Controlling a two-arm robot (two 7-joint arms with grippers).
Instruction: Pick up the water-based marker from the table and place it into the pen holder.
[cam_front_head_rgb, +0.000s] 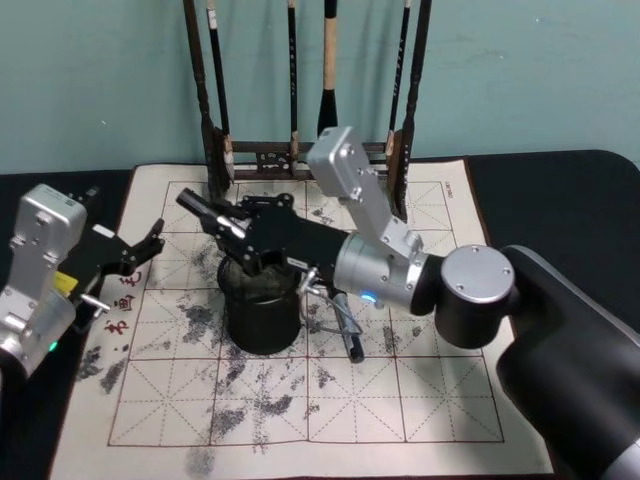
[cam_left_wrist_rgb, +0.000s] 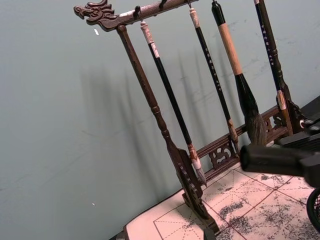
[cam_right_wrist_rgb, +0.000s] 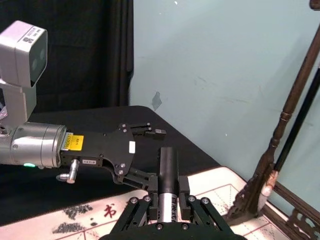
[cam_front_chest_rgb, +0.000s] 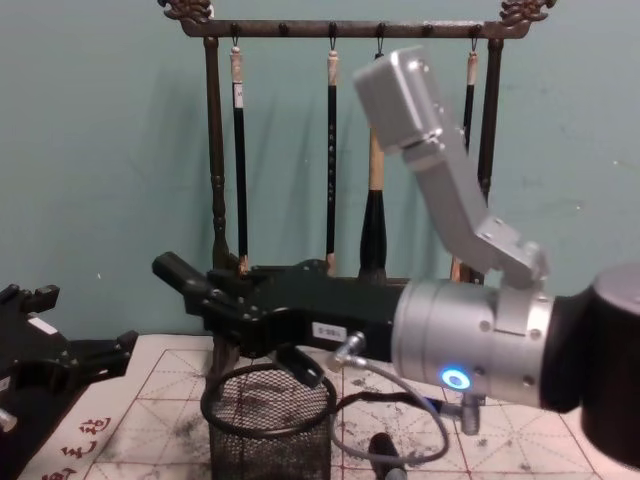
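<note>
I am gripping the marker (cam_front_head_rgb: 197, 207) in the right gripper (cam_front_head_rgb: 235, 235), tilted just above the holder (cam_front_head_rgb: 262, 325). Left gripper (cam_front_head_rgb: 148, 245) is idling with fingers spread, left of the holder. Risk: if I let go at this slant, the marker may bridge the rim and roll off, so I should tip it further first.

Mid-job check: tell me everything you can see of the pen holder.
The pen holder is a small round cup of black wire mesh with a thick dark rim. It stands upright on the ink-stained mat, in front of the brush rack. Through the mesh, nothing shows inside. The right end effector hangs close above its rim, shut on a dark marker held at a slant; whether it touches the rim is unclear. The left end effector is open, apart, on the cup's left.
</note>
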